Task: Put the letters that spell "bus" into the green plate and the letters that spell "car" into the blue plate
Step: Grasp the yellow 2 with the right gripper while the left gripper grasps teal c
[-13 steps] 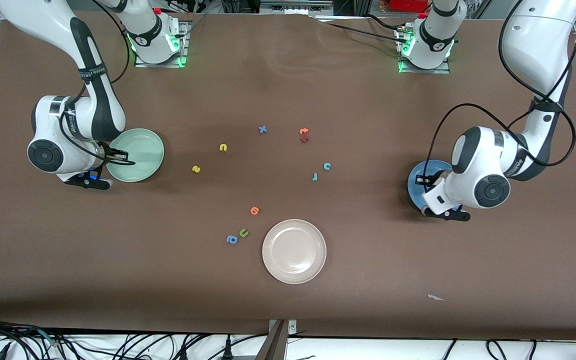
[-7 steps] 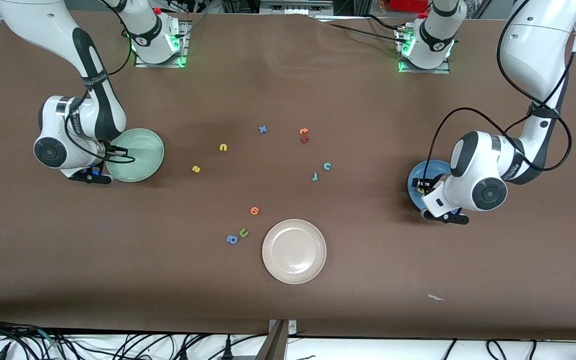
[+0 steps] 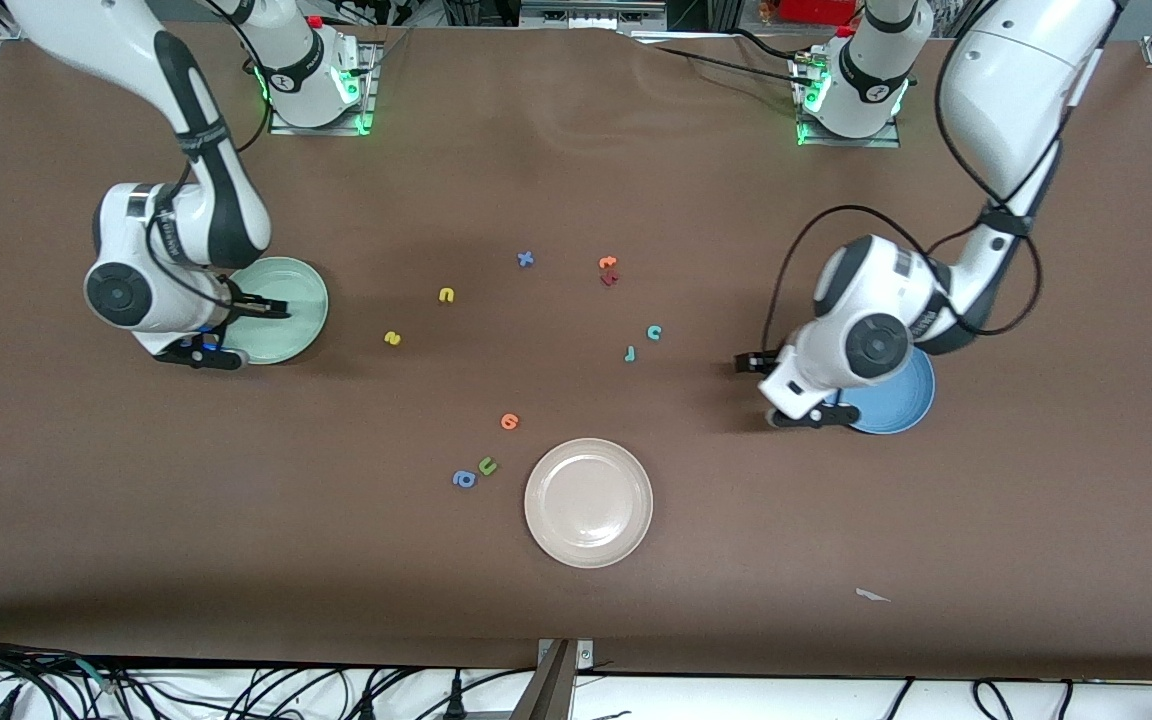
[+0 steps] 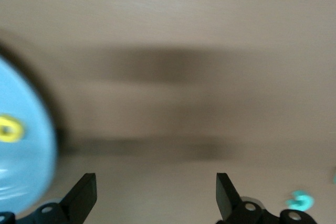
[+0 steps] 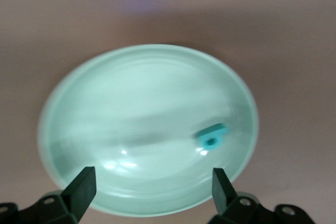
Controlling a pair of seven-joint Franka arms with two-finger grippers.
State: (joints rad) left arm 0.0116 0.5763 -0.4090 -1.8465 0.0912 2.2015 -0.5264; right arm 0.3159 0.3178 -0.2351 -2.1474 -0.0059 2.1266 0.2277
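The green plate point(image 3: 308, 295) lies at the right arm's end of the table and holds a teal "b" point(image 5: 212, 135). My right gripper point(image 3: 271, 308) hangs open over that plate point(image 5: 131, 103). The blue plate point(image 3: 901, 405) lies at the left arm's end, partly under the left arm, with a yellow "a" point(image 4: 9, 128) on it. My left gripper point(image 3: 748, 362) is open and empty over bare table beside that plate point(image 4: 26, 145). On the table lie the yellow "u" point(image 3: 446, 295), yellow "s" point(image 3: 392, 338), teal "c" point(image 3: 653, 332) and teal "r" point(image 3: 629, 353).
A cream plate point(image 3: 588, 502) sits nearer the front camera, mid-table. Loose letters: a blue x point(image 3: 525, 259), an orange one point(image 3: 607, 263) beside a dark red one point(image 3: 609, 279), another orange one point(image 3: 509, 421), a green "u" point(image 3: 487, 466), a blue "a" point(image 3: 463, 479).
Both grippers have opened. The left arm swung off the blue plate toward the table's middle, leaving the yellow "a" on it. The right arm shifted slightly over the green plate.
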